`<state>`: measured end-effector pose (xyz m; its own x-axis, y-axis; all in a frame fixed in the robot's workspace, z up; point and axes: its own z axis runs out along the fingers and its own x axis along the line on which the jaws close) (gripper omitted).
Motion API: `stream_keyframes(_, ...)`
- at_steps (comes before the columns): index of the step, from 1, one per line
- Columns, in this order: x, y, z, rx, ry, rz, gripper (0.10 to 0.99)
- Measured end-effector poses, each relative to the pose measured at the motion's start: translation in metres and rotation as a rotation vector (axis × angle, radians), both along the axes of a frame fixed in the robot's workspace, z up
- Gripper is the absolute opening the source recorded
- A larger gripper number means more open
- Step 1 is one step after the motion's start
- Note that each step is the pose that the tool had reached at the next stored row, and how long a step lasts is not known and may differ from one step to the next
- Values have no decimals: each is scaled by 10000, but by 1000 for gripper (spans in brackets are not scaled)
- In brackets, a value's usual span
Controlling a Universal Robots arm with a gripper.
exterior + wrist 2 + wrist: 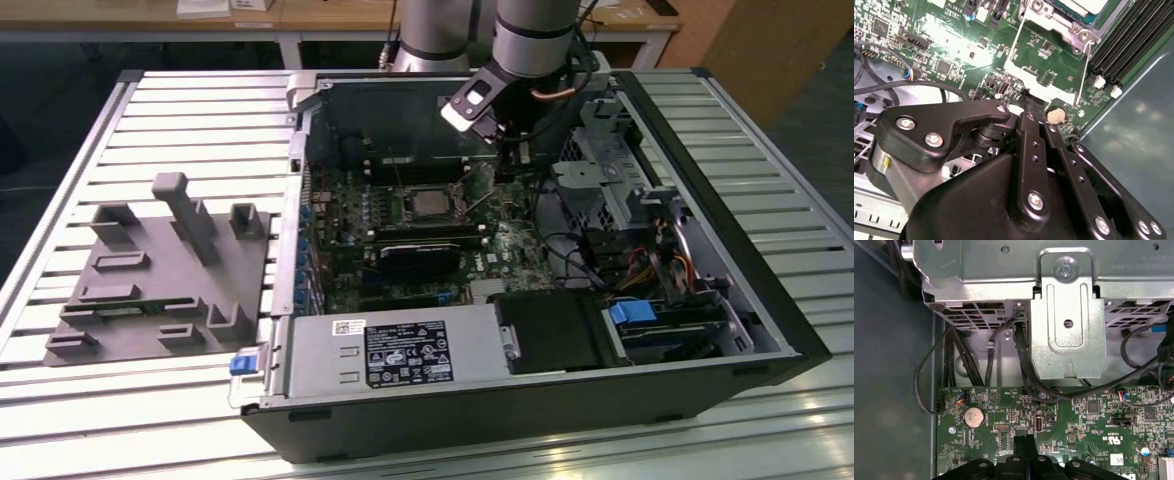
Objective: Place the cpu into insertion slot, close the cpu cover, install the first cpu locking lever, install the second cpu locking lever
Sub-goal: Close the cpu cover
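The black jointed metal gripper hangs low over the green circuit-board motherboard inside the open computer case. Its fingers are pressed together with nothing visible between them, and in the second wrist view its tip is near the round silvery coin cell. The cpu, a small flat square chip with a pale silvery top, already sits in the insertion slot, the square silver-rimmed socket. The cpu cover, a thin silvery metal frame, stands open, swung up off it. The cover's two thin silvery side arms jut out from the socket across the board, and the two wire locking levers are apparently unlatched. The main danger, as I judge it, is the closed tip riding so close to the board: a low or sideways sweep could scrape the small components or knock the coin cell. A push on a lever that is off line could let the springy wire slip off the finger and snap back, or miss its hook. Forcing a lever while the cover is not fully seated could load the chip unevenly. The long black memory slots beside the socket leave little room, and the black cables below the silvery sheet-metal drive cage could snag the arm.
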<state>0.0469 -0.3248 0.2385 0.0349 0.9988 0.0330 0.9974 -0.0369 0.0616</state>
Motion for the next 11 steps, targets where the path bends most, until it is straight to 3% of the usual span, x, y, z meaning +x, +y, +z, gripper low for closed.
stream_keyframes(11, -33, 0, -5, 1, 0, 0, 106)
